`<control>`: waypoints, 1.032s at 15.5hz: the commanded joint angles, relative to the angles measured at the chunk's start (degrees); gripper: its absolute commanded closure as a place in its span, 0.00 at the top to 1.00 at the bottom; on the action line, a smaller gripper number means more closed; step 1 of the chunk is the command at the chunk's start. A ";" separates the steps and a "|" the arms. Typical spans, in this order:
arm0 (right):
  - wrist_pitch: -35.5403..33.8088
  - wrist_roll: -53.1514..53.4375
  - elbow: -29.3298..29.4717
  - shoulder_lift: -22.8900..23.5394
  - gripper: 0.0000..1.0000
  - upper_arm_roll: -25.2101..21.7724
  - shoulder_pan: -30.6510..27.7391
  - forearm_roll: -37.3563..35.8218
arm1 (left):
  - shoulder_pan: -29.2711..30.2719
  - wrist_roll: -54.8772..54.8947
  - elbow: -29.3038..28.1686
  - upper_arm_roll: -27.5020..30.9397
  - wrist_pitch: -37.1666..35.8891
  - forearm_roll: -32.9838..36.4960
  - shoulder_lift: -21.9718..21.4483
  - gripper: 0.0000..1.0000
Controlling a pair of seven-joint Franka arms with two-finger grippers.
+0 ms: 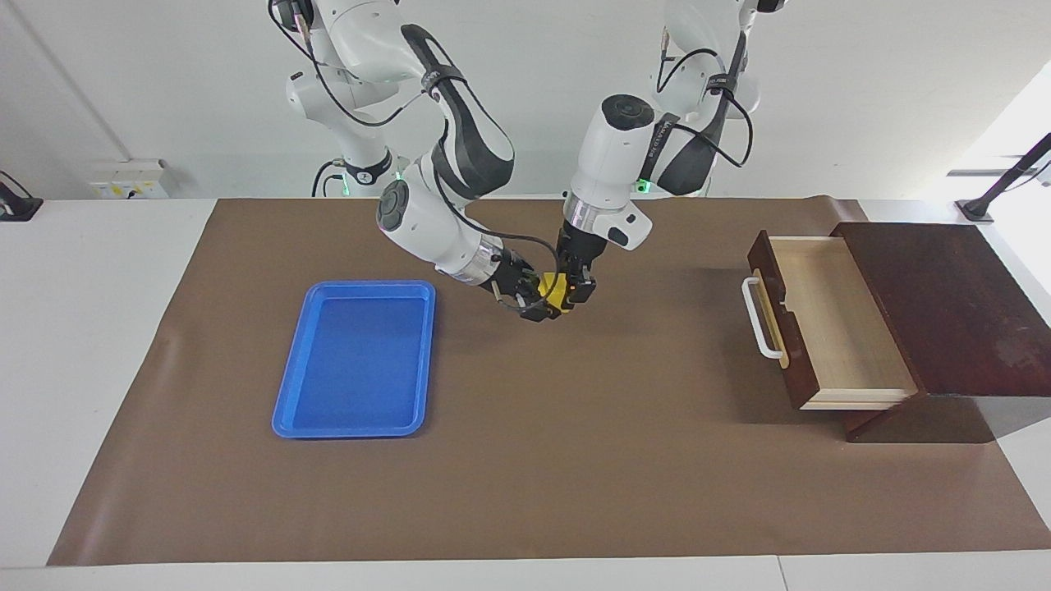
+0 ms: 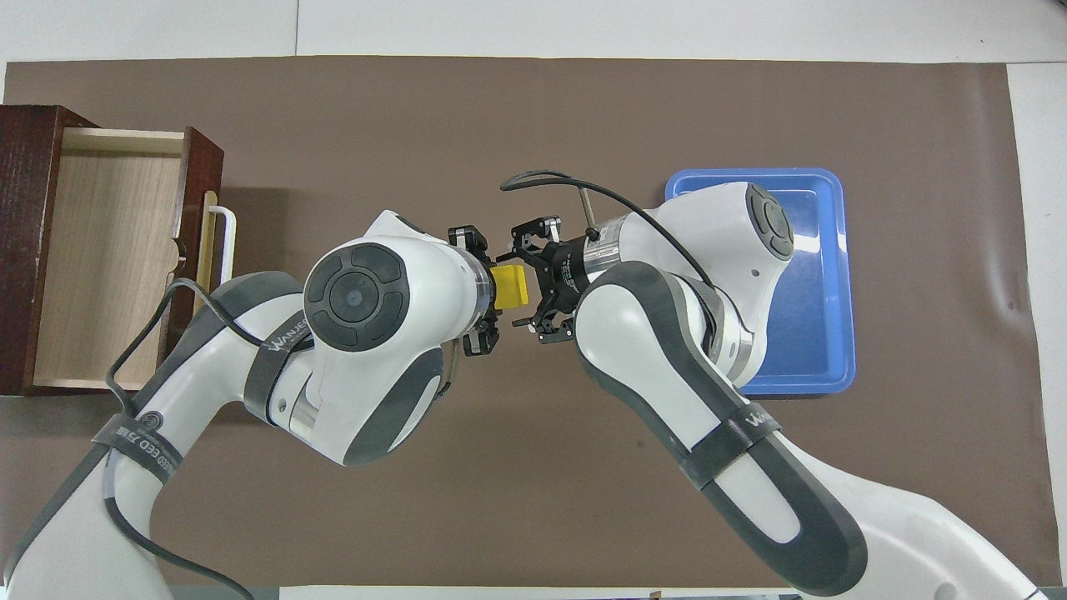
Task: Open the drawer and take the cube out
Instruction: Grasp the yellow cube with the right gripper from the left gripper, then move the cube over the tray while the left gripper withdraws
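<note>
Two arms, two grippers, one cube, one drawer, one tray, one mat on the table. The single yellow cube (image 1: 555, 289) is off the surface, up in the air over the bare brown mat (image 1: 575, 476), roughly midway between the blue tray (image 1: 289, 386) and the drawer (image 1: 821, 328); it is not in either. The left gripper (image 1: 580, 294) points straight down from above and is clamped on the cube. The right gripper (image 1: 538, 300) comes in at a slant from the tray's side and is closing its fingers on the same cube, but only the left gripper grasps it yet. In the overhead view the cube (image 2: 510, 286) shows as a yellow block between the left gripper (image 2: 486, 287) and the right gripper (image 2: 533, 286), with the left arm's wrist covering part of it. The one drawer stands pulled out of its dark wooden box (image 1: 952, 304) at the left arm's end of the table, pale interior exposed with nothing lying in it, and its white bar handle (image 1: 759, 320) faces the middle of the table. The one tray lies flat on the mat at the right arm's end, well apart from the grippers, with nothing in it; the overhead view has the right arm's elbow over part of the tray (image 2: 825, 250).
</note>
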 commanded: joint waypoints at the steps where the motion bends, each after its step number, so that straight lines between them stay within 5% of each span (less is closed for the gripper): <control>1: -1.00 0.66 0.70 0.31 0.00 0.06 -0.15 0.76 | -0.36 0.91 -0.76 0.82 0.42 -0.57 -0.73 0.00; 5: -1.43 0.66 1.84 0.31 0.00 0.06 -1.38 0.94 | -0.10 1.26 -0.85 0.90 0.33 -0.57 -0.73 0.00; 6: -1.61 0.66 1.92 0.31 0.00 0.06 -1.82 0.94 | 0.16 1.26 -0.76 0.90 0.25 -0.57 -0.73 0.32; 7: -1.70 0.66 1.93 0.31 0.00 0.15 -2.17 1.02 | 0.43 1.26 -0.59 0.90 -0.19 -0.39 -0.73 0.77; 8: -1.70 0.66 1.93 0.40 0.00 0.15 -2.61 1.03 | 0.52 1.18 -0.32 0.90 -1.24 -0.31 -0.73 1.00; 12: -5.20 0.57 3.24 0.40 0.00 0.06 -5.85 1.03 | 4.63 4.15 2.04 1.17 -5.54 0.13 -1.17 1.00; 16: -9.95 -0.83 3.86 0.57 0.00 0.06 -13.93 0.94 | 12.80 18.54 1.52 1.25 -11.69 0.13 -1.87 1.00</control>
